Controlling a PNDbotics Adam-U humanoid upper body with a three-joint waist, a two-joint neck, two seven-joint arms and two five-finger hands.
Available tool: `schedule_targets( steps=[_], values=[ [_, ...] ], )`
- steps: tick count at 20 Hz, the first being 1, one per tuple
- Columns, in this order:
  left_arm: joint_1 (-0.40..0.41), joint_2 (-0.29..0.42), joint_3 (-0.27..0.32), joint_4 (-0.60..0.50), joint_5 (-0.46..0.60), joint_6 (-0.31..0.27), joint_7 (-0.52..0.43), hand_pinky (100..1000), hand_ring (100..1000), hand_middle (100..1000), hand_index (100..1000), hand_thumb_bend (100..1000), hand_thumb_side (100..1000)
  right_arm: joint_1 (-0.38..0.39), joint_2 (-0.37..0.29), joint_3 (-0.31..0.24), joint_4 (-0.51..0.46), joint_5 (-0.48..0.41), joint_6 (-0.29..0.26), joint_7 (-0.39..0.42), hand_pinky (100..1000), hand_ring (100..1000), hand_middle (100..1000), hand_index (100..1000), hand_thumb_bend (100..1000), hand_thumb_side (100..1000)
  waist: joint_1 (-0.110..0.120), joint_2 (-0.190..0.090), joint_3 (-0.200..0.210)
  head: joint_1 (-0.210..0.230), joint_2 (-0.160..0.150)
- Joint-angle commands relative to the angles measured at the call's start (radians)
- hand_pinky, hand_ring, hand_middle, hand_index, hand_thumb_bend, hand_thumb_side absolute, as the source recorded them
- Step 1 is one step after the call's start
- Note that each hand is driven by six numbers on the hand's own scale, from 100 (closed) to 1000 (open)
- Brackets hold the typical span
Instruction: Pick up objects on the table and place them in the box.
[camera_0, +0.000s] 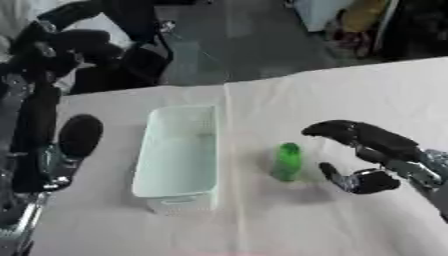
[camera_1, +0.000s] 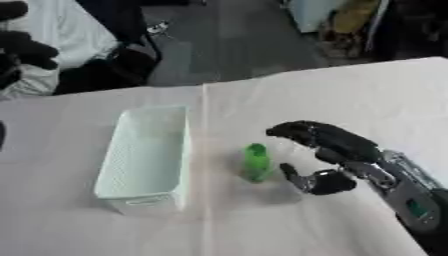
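Left eye view shows a small green bottle (camera_0: 287, 161) standing up on the counter (camera_0: 350, 100), about the middle of it, a little nearer the front edge than the back edge. It looks like it has a round cap on top, but I cannot tell more than that.

Just to its right is the right hand (camera_1: 322, 150). The fingers (camera_1: 302, 131) reach out over the top and the thumb (camera_1: 293, 176) sits low, with a wide gap between them. The hand is spread and holds nothing. It is near the bottle but not touching it.

To the bottle's left, near but apart, is a long pale green box (camera_0: 179, 155). It looks empty.

To do this step well, the hand should slide left so the bottle sits in the gap, then close around the bottle's middle, not the cap. A small short bottle may tip if a finger bumps it first, so go slow.

The left hand (camera_0: 79, 135) is by the left edge; I cannot tell how its fingers are.
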Motion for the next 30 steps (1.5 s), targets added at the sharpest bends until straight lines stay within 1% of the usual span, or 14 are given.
schedule_targets(
  steps=[1,10,13,15,17,18,21,22,24,25,28,30],
  values=[
    [-0.027,0.003,0.000,-0.015,0.009,-0.002,-0.007,612,642,875,801,750,798,-0.023,-0.037,-0.018,-0.010,-0.012,0.005,-0.002,915,848,880,1000,100,583,-0.008,-0.009,0.009,-0.012,-0.019],
    [-0.063,-0.008,-0.005,-0.015,0.017,0.001,-0.029,612,645,877,800,752,801,-0.034,-0.041,-0.020,-0.027,-0.011,-0.004,0.001,928,863,895,1000,100,588,-0.022,0.013,0.038,-0.014,-0.030],
    [-0.067,-0.008,-0.003,-0.015,0.018,0.003,-0.029,612,644,877,800,753,800,-0.032,-0.037,-0.008,-0.041,-0.018,-0.014,0.033,949,886,921,1000,100,671,-0.025,0.016,0.040,-0.012,-0.027],
    [-0.068,-0.008,-0.003,-0.015,0.018,0.004,-0.029,612,645,877,800,753,801,-0.033,-0.036,-0.001,-0.054,-0.047,-0.017,0.077,966,901,934,1000,100,730,-0.026,0.016,0.041,-0.010,-0.026],
    [-0.070,-0.008,-0.003,-0.015,0.018,0.004,-0.029,613,645,877,800,752,802,-0.037,-0.037,-0.002,-0.064,-0.080,-0.018,0.117,971,905,932,1000,100,750,-0.026,0.016,0.042,-0.009,-0.027],
    [-0.070,-0.008,-0.002,-0.015,0.019,0.004,-0.029,613,645,877,800,752,802,-0.038,-0.038,-0.003,-0.068,-0.095,-0.019,0.133,977,909,933,1000,100,778,-0.026,0.015,0.043,-0.009,-0.027],
    [-0.070,-0.007,-0.003,-0.015,0.019,0.004,-0.029,612,645,877,800,754,802,-0.038,-0.038,0.001,-0.076,-0.142,-0.023,0.193,990,918,936,1000,100,876,-0.025,0.015,0.042,-0.009,-0.029],
    [-0.069,-0.007,-0.003,-0.015,0.018,0.004,-0.030,612,645,877,800,754,802,-0.038,-0.038,0.001,-0.078,-0.154,-0.025,0.211,995,921,939,1000,100,936,-0.025,0.015,0.041,-0.010,-0.029],
    [-0.069,-0.007,-0.003,-0.015,0.018,0.004,-0.029,612,645,877,800,754,802,-0.037,-0.038,0.000,-0.079,-0.174,-0.029,0.242,995,921,936,1000,100,942,-0.025,0.015,0.041,-0.013,-0.027],
    [-0.068,-0.007,-0.003,-0.015,0.018,0.004,-0.029,612,645,877,800,754,802,-0.038,-0.037,-0.003,-0.079,-0.183,-0.031,0.248,983,911,922,1000,100,921,-0.025,0.015,0.041,-0.016,-0.025],
    [-0.068,-0.007,-0.003,-0.015,0.017,0.003,-0.029,612,644,877,800,755,802,-0.038,-0.038,-0.008,-0.076,-0.200,-0.029,0.242,979,908,919,1000,100,923,-0.024,0.016,0.041,-0.026,-0.025],
    [-0.067,-0.006,-0.003,-0.015,0.017,0.003,-0.029,612,644,877,800,756,801,-0.036,-0.038,-0.005,-0.075,-0.200,-0.027,0.245,983,912,927,1000,100,935,-0.025,0.016,0.041,-0.047,-0.029]
  ],
)
